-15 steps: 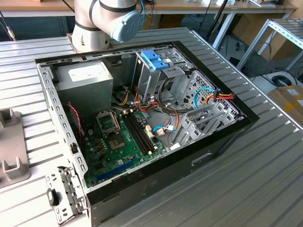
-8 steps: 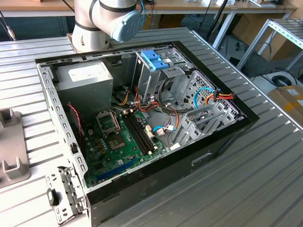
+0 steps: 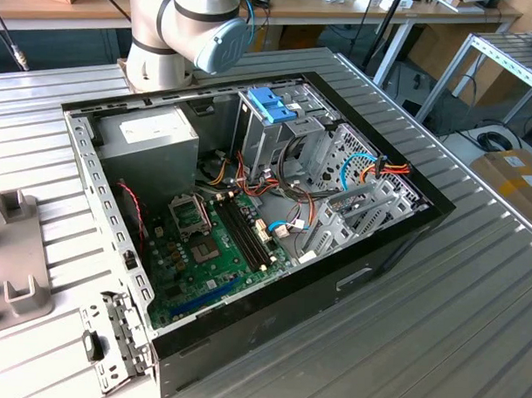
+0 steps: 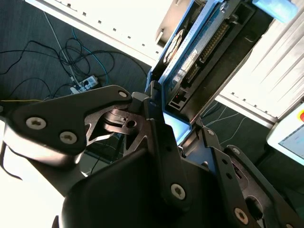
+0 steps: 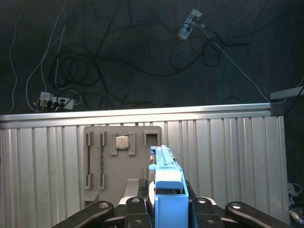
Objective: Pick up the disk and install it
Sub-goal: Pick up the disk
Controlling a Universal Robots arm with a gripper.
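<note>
While arm (image 3: pixel 198 31) hangs above ribbed table (image 5: pixel 228 156), gripper (image 5: pixel 167 213) clenched on disk (image 5: pixel 166 183), edge-on over grey fixture (image 5: pixel 123 164).

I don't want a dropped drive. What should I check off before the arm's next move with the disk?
1. Disk gripped by the claw: ok, jaws closed on its sides in both wrist views.
2. Disk lifted off the grey fixture: ok.
3. Computer case open: ok.
4. Drive cage bay free: cannot tell.
5. Cables clear of the cage: not ok, loose ones lie beside it.
</note>
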